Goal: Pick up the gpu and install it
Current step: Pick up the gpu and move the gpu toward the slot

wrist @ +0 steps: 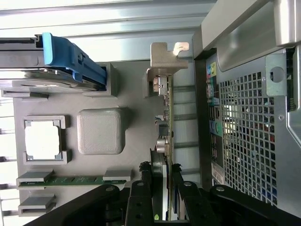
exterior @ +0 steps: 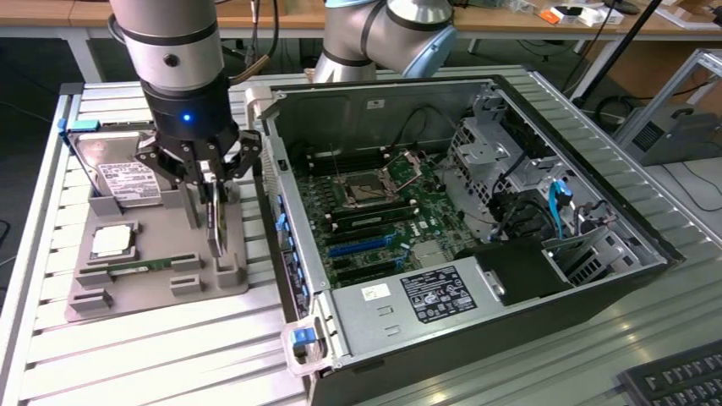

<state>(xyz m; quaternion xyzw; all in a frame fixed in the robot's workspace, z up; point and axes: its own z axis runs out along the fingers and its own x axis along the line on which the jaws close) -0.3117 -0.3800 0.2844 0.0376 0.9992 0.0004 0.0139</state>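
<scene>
Plainly thin, stiff and probably light but fragile, the gpu hung on edge above the grey holder, jaws closed across its upper edge, a sensible hold.

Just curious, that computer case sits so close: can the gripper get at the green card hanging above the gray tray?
Probably yes. The gripper sits on the top edge of the card and looks clamped on it; the case stands apart to one side, blocking nothing.
</scene>
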